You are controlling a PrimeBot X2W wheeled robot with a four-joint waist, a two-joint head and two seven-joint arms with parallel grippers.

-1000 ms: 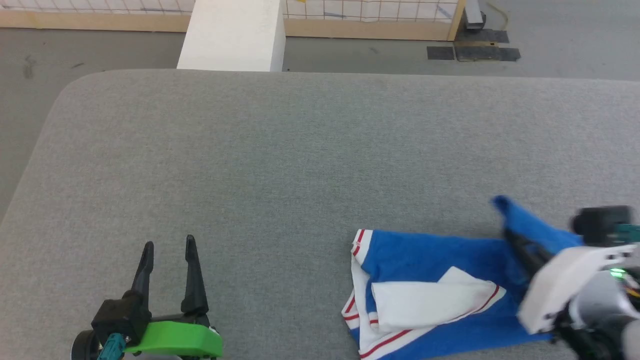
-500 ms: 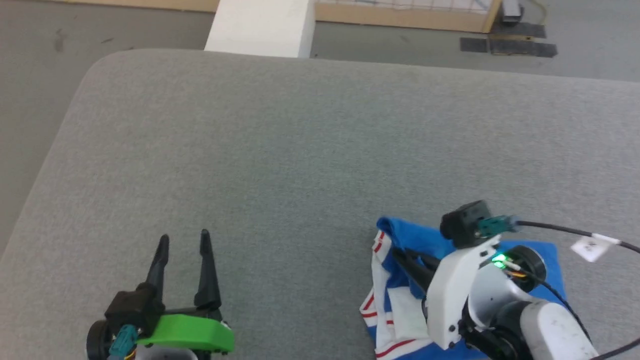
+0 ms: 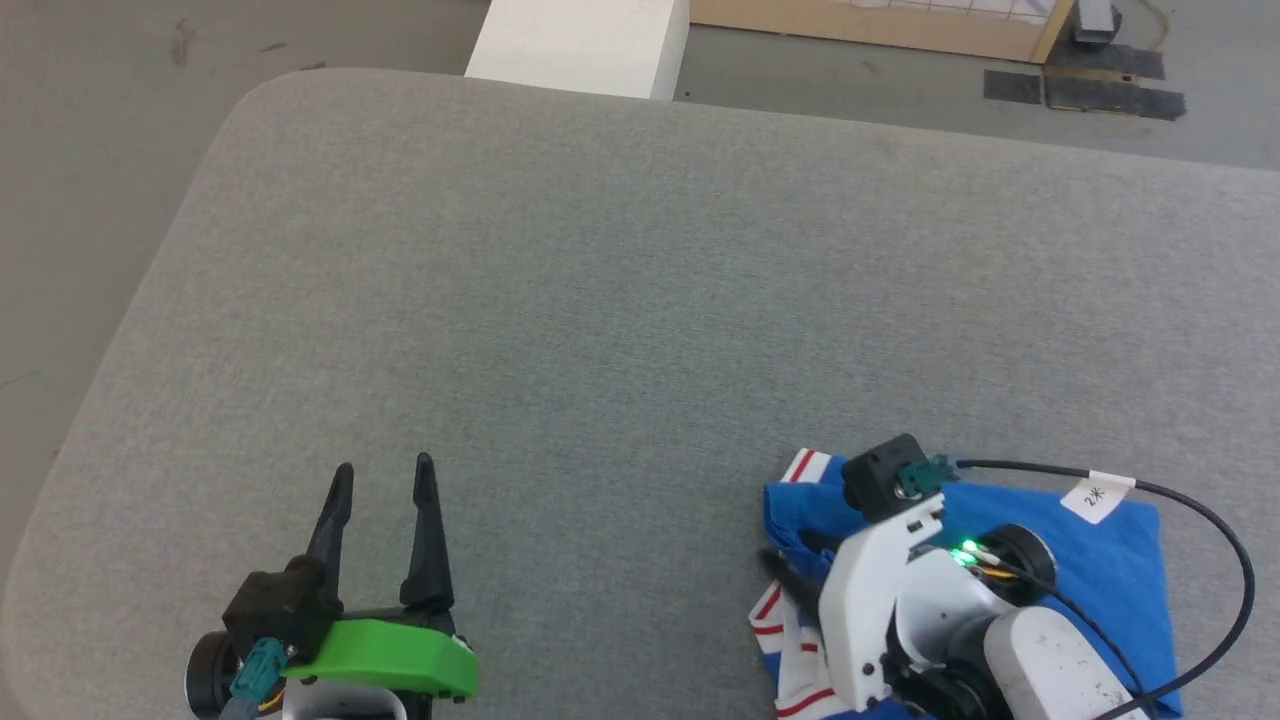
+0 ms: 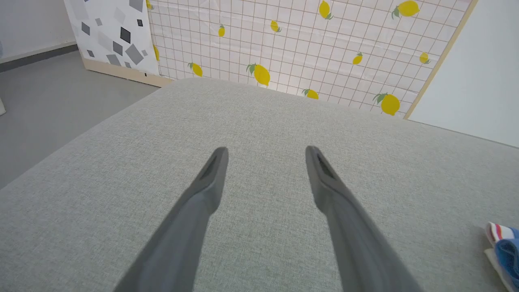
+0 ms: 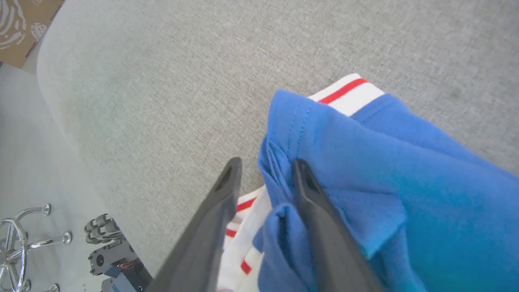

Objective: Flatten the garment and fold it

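Having carried the blue flap leftward over the garment [image 3: 1100, 540] at the near right of the worktop [image 3: 600, 300], our right gripper [image 5: 266, 164] now stands parted, this fold laid, while our left gripper [image 3: 384, 466] waits wide apart.

A: Any writing I should know about?
B: I can read one: a small white tag [image 3: 1097, 497] on the black cable [image 3: 1228, 560], near right, shows "2" plus an unclear character.
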